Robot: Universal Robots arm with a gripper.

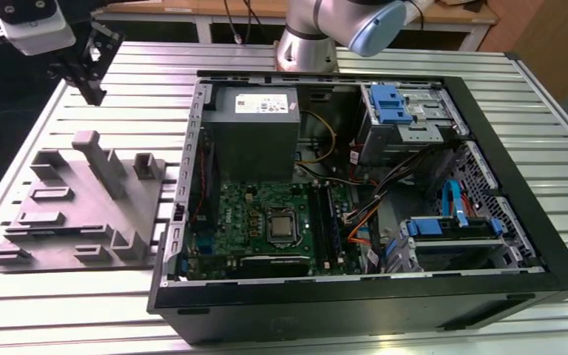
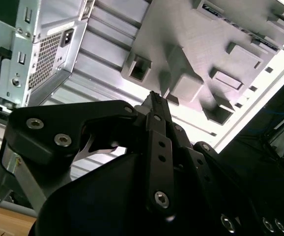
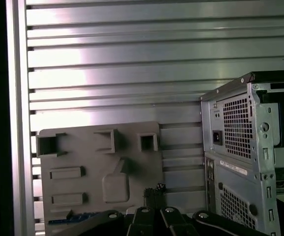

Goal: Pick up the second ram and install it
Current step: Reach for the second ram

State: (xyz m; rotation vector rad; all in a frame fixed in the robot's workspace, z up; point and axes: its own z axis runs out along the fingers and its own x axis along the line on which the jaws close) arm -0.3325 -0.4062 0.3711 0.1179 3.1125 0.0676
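My gripper (image 1: 94, 95) hangs above the back left of the table, over the grey fixture plate (image 1: 77, 207). Its black fingers meet at the tips with nothing between them, as both wrist views show (image 2: 154, 98) (image 3: 155, 190). A dark-blue strip (image 3: 71, 216), likely the second ram, lies on the fixture plate's near part, partly hidden behind my gripper's body. The open computer case (image 1: 363, 192) holds the green motherboard (image 1: 254, 222), with dark memory slots (image 1: 330, 225) beside the processor.
The grey power-supply box (image 1: 254, 126) sits at the back of the case, with blue drive bays (image 1: 393, 103) and cables at the exterior view's right. Upright posts (image 1: 101, 163) stand on the fixture plate. The ribbed metal table (image 1: 116, 96) lies beneath my gripper.
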